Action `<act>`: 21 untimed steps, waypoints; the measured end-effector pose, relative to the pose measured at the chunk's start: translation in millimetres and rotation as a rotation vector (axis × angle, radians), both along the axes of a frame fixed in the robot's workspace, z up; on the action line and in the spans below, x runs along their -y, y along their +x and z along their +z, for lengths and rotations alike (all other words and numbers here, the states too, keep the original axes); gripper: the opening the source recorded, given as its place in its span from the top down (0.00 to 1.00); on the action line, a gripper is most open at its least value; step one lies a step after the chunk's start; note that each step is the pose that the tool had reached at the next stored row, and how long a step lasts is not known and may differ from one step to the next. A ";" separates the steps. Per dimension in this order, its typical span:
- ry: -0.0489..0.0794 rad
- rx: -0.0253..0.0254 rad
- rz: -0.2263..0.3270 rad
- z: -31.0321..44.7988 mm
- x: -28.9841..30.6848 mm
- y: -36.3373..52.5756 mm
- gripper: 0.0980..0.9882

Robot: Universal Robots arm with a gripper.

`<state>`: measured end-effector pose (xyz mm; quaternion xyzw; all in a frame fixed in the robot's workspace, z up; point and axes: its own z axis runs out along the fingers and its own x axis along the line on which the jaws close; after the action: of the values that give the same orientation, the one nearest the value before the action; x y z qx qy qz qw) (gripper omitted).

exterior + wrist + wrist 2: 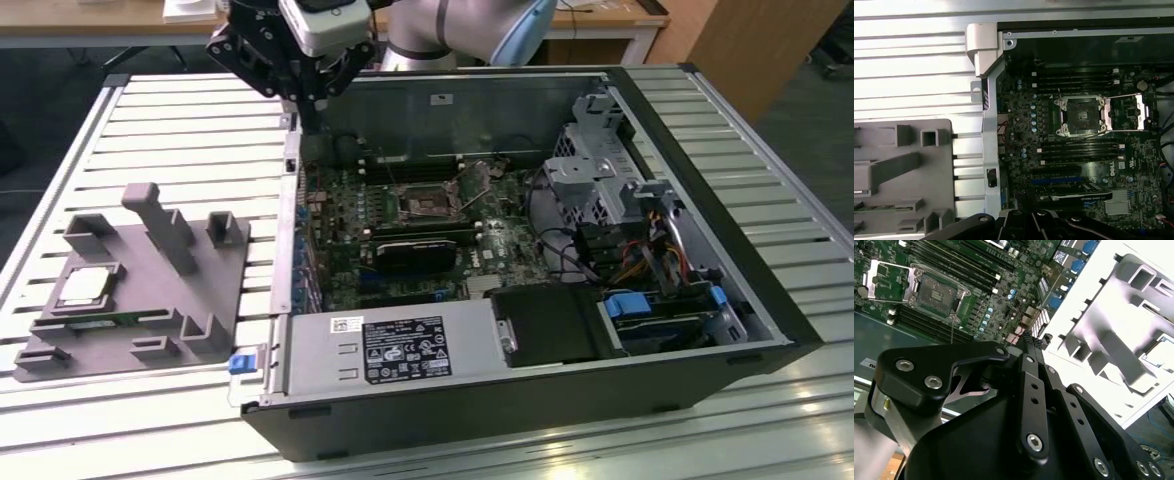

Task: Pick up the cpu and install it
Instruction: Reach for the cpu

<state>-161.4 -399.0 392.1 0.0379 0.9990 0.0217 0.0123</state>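
The cpu, a small silvery square, lies in a pocket of the grey fixture on the exterior view's left, beside the open computer case. My gripper hangs over the case's back left corner, well away from the cpu and above the motherboard's edge. Its black fingers are shut with nothing between them, and in the second wrist view the gripper points down toward the board. The black-framed socket sits mid-board with its metal load plate swung open; it appears as the socket and the socket in both wrist views.
The case lies on its side on a slatted metal table. Inside are a power supply, a graphics card, drive cages and cables. Tall fixture posts rise near the cpu.
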 end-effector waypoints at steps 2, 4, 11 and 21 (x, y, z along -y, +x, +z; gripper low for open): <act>0.000 -0.0002 0.000 -0.1 0.0 -1.0 0.99; 0.000 -0.0003 0.000 -0.2 0.0 -2.0 0.99; 0.000 -0.0006 0.000 -0.5 0.0 -5.9 0.99; 0.000 -0.0013 0.000 -0.8 0.0 -11.0 0.99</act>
<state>-172.4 -398.9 391.3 0.0379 0.9990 0.0216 0.0117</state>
